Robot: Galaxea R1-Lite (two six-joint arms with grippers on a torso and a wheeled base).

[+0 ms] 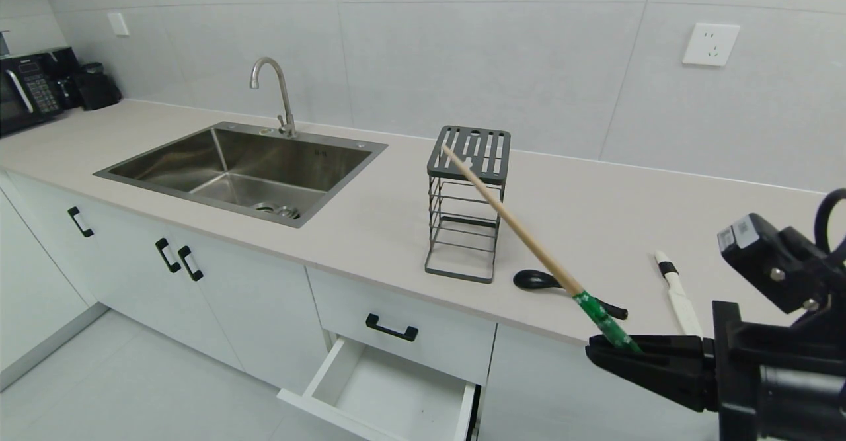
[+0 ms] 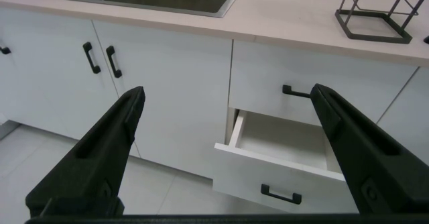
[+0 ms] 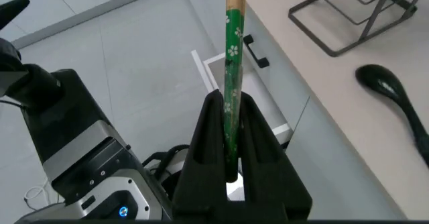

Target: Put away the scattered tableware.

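My right gripper (image 1: pixel 598 348) is shut on the green flowered end of a long wooden chopstick (image 1: pixel 509 219), held off the counter's front edge. The stick slants up toward the dark wire rack (image 1: pixel 466 209), its tip in front of the slotted top. In the right wrist view the chopstick (image 3: pixel 234 43) runs straight out from between the right gripper's (image 3: pixel 231 100) fingers. A black spoon (image 1: pixel 535 280) lies on the counter beside the rack's base, and a white utensil (image 1: pixel 674 289) lies further right. My left gripper (image 2: pixel 228 93) hangs open, low before the cabinets.
A white drawer (image 1: pixel 383 388) stands pulled open under the counter, below the rack; another drawer with a black handle (image 1: pixel 391 327) above it is closed. The steel sink (image 1: pixel 165 160) and faucet (image 1: pixel 277 94) lie left, a microwave (image 1: pixel 26 90) at the far left.
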